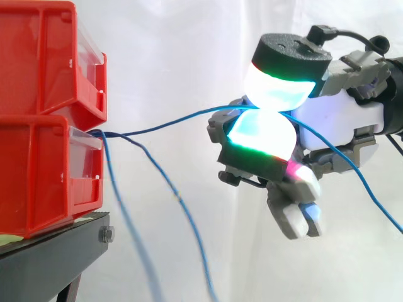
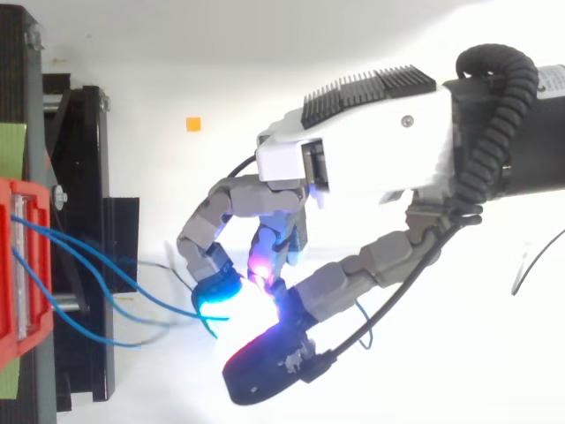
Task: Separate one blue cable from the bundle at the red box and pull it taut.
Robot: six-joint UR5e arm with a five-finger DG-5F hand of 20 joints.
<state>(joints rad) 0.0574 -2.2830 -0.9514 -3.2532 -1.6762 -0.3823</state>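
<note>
Hand (image 1: 340,123) pinches one blue cable (image 1: 165,126) between its pads (image 1: 277,85). Draw steadily toward 3 o'clock, away from the lower red bin (image 1: 38,170), grip firm.

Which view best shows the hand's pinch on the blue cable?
Side view: the blue cable runs from the red bin in between the hand's glowing pads. Top view shows cables leaving the bin, but glow hides the pinch.

Two red bins (image 1: 44,56), one black stand (image 1: 50,258), three blue cables (image 1: 170,128) and one robot hand (image 1: 340,119).
</note>
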